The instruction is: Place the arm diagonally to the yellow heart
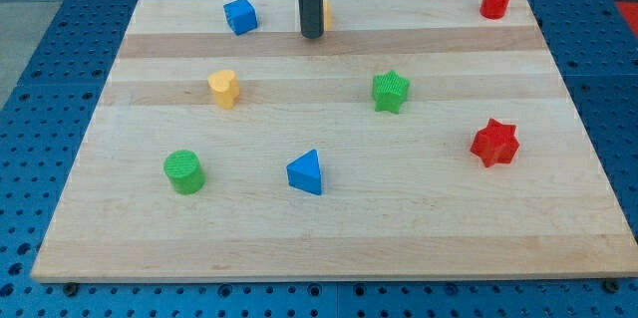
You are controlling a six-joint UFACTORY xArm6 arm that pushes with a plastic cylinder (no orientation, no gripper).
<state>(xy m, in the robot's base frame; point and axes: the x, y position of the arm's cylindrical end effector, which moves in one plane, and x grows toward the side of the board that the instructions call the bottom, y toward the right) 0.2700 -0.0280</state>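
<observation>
My tip (312, 35), a bare dark rod with no hand to open or close, stands at upper centre; the small yellow heart-shaped block (224, 89) lies lower left, already diagonal, well apart

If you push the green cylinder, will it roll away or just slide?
Probably slide. The green cylinder stands upright on its flat end, so it shouldn't roll unless it tips over. It looks squat, so tipping seems unlikely. It's small and likely light plastic, and the wooden board looks smooth, so a gentle push should move it easily.
</observation>
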